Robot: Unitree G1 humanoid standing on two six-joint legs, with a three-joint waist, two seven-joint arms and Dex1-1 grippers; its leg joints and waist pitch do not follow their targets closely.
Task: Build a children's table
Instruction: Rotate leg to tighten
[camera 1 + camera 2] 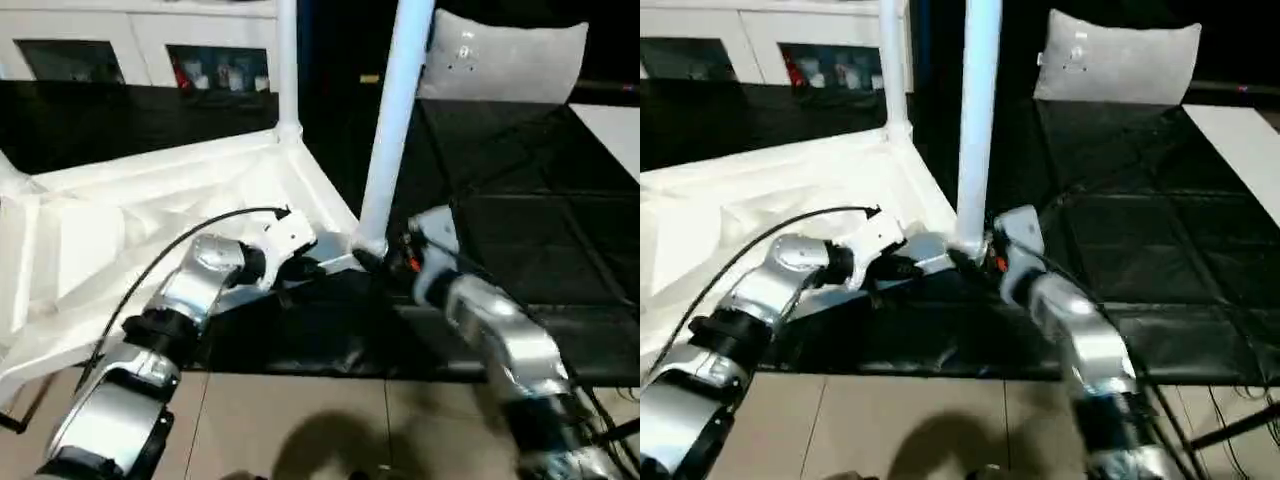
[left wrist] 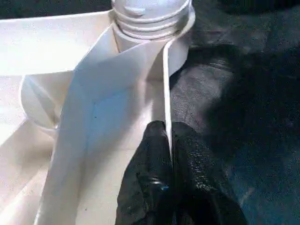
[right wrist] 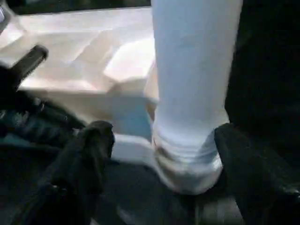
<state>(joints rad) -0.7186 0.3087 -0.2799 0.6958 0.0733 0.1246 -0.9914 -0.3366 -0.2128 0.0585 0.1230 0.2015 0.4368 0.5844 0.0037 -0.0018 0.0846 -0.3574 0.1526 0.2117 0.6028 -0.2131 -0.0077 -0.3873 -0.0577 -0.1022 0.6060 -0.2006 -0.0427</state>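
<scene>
The white tabletop (image 1: 150, 210) lies upside down on a black mat, ribbed underside up. One white leg (image 1: 287, 60) stands in its far corner socket. A second leg (image 1: 392, 130) stands upright in the near right corner socket (image 2: 150, 18). My left gripper (image 1: 300, 265) is shut on the tabletop's thin rim wall (image 2: 165, 84), just beside that socket. My right gripper (image 1: 385, 262) is open at the base of the near leg (image 3: 187, 154), with one black finger on each side; its fingers (image 3: 89, 154) stand a little apart from the tube.
A white cabinet with glass doors (image 1: 150, 50) stands behind. A flat grey-white cushion-like panel (image 1: 505, 55) leans at the back right. The black mat (image 1: 520, 220) spreads to the right, and tan floor (image 1: 300, 420) lies in front. A black cable (image 1: 160, 260) loops over my left forearm.
</scene>
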